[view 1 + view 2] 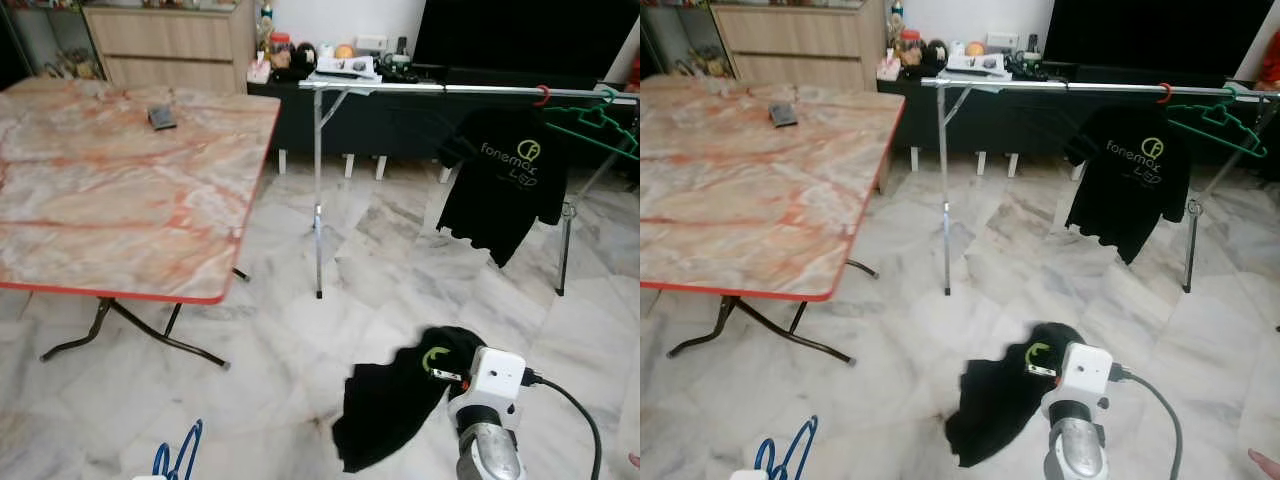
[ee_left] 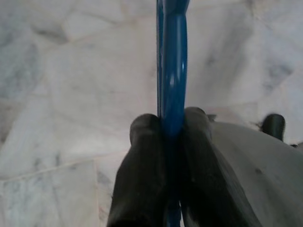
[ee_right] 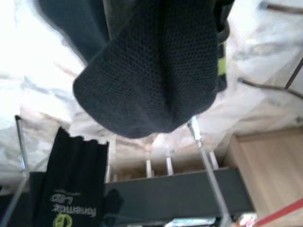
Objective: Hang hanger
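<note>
head stereo: forward-down, shared drying rack [image 1: 450, 90] | wrists: close, left floorward, right toward rack

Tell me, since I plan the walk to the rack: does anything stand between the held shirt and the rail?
Nothing visible does. The right gripper holds the black shirt low over open marble floor, and the rail lies ahead. The table stands off to the left. The left gripper clamps a blue hanger.

Marble-pattern table [image 1: 110, 200], upper left of frame, carries one small dark object [image 1: 161, 118]. Rack [image 1: 420, 88], upper right, carries a black shirt [image 1: 505, 180] and green hanger [image 1: 598, 122].
</note>
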